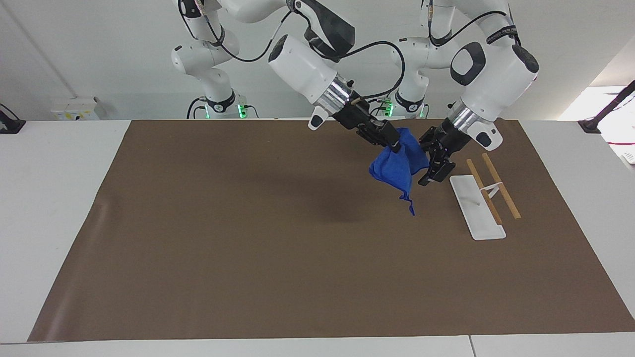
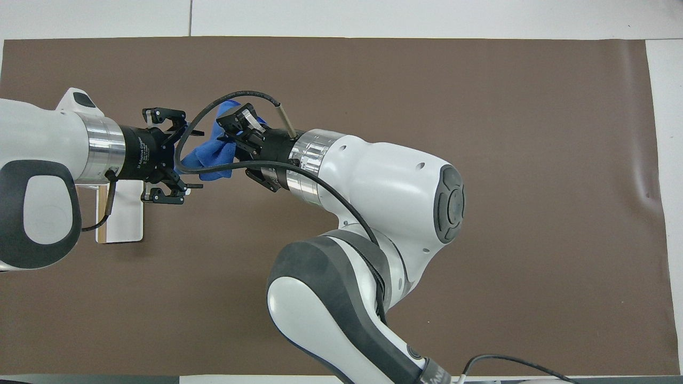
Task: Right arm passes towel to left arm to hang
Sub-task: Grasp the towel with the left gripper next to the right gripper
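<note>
My right gripper [image 1: 392, 144] is shut on the top of the blue towel [image 1: 394, 169], which hangs bunched in the air over the brown mat, its loop corner dangling. In the overhead view the right gripper [image 2: 235, 125] and the towel [image 2: 211, 154] are close to the left gripper. My left gripper [image 1: 425, 162] is open beside the towel, toward the left arm's end. Its fingers [image 2: 184, 186] spread to either side of the towel's edge. The left gripper [image 2: 189, 159] does not grip the cloth.
A white rack base [image 1: 476, 210] with two wooden bars [image 1: 502, 187] on a white stand lies on the brown mat [image 1: 248, 248], toward the left arm's end, close to the left gripper. It also shows in the overhead view [image 2: 122, 221], partly under the left arm.
</note>
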Available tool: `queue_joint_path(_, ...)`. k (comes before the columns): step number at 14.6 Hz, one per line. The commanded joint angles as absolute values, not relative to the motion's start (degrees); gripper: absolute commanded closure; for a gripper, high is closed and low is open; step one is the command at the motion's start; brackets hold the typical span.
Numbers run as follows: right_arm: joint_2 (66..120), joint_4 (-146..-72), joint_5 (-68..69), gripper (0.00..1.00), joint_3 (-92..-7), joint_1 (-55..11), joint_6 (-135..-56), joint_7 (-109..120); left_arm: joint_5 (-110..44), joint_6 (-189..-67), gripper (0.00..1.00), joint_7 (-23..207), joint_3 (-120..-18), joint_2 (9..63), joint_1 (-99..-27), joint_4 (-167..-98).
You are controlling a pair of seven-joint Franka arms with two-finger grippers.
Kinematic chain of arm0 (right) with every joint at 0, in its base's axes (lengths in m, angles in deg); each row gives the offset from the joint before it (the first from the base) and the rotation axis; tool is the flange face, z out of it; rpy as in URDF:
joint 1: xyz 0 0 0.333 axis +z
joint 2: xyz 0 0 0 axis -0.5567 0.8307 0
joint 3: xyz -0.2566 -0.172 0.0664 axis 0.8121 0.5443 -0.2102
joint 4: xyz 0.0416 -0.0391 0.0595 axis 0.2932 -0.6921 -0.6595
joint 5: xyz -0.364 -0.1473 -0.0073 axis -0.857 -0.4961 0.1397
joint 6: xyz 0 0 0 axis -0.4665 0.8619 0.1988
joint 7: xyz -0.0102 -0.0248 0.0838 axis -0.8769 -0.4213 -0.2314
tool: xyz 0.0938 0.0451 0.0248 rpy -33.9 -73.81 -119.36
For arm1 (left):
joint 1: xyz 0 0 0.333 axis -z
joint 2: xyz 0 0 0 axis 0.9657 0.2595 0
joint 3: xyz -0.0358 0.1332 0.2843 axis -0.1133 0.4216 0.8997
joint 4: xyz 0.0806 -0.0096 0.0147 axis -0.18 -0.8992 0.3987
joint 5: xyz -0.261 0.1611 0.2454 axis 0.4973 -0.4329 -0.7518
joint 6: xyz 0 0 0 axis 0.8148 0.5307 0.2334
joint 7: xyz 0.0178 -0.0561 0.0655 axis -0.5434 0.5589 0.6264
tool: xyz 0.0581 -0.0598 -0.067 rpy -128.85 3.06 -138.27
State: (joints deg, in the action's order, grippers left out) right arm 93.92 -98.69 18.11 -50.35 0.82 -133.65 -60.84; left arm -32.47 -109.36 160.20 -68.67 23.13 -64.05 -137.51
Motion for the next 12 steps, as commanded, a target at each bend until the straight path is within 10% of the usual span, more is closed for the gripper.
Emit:
queue_joint_path(1, 94.8, -97.3, 18.5, 1.0, -50.5, 0.7, -134.1, -61.4, -31.2, -111.3, 0.92, 162.1, -68.4, 22.0, -62.9, -139.4)
queue_joint_path(12, 94.8, -97.6, 18.1, 1.0, -50.4, -0.4, -133.9, -59.6, -41.2, -111.4, 1.0, 161.2, -67.5, 21.8, -64.0, -135.3)
